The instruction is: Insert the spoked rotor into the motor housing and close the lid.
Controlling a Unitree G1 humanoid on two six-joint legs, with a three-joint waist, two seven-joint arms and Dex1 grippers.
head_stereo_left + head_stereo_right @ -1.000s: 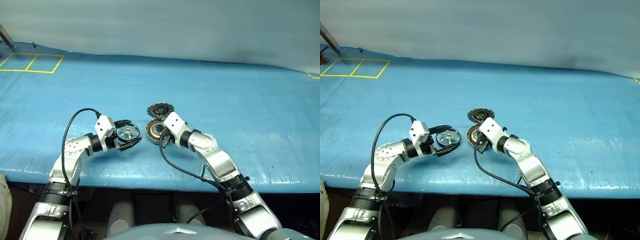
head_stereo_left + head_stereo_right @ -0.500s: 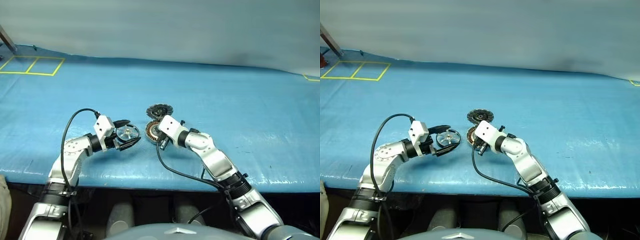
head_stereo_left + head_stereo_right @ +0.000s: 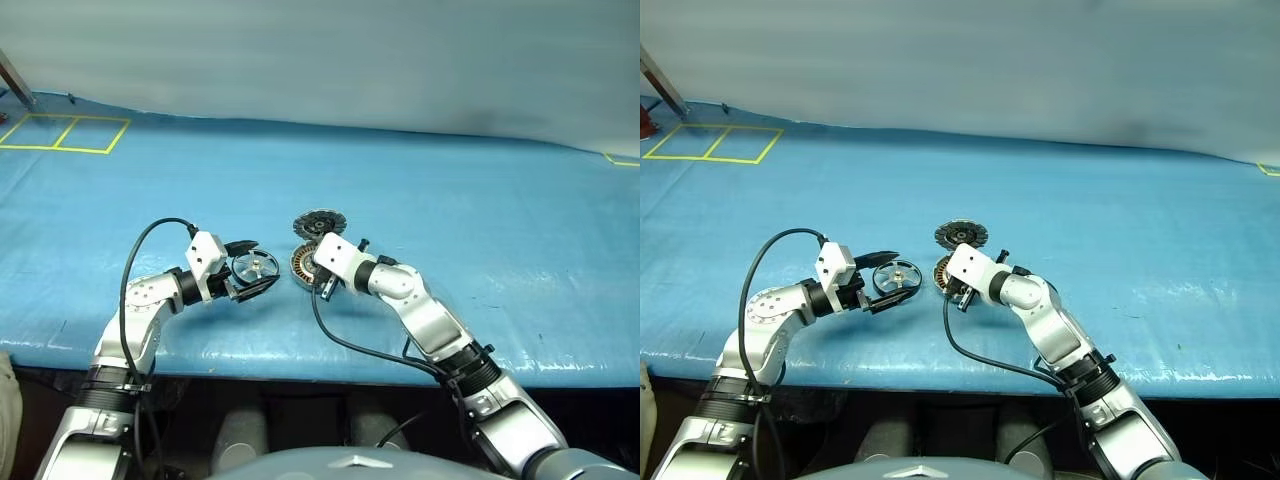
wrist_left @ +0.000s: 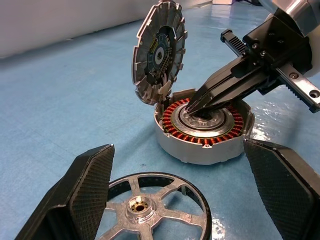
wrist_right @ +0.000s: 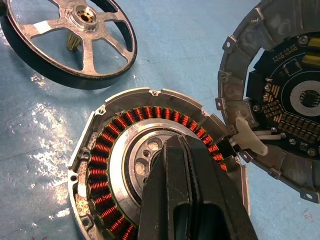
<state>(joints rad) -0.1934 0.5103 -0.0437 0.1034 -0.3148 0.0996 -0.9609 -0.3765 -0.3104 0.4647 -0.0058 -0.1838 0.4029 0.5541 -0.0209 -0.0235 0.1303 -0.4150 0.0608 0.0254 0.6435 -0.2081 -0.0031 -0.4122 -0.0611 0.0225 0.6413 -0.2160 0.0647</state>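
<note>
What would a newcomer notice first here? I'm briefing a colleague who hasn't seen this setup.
Mid-table on the blue cover, the motor housing with its copper-orange windings stands open, its lid tilted up at the far edge. The shut right claw presses its tips on the silver hub. Beside it, the spoked rotor lies flat between the open left claw's fingers.

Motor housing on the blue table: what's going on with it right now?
The motor housing sits open on the blue table, with the lid standing tilted up at its far edge. The right claw, shut, rests its tip on the housing's silver hub. The left claw is open with a finger on each side of the spoked rotor, which lies flat on the table beside the housing, not yet inserted.
</note>
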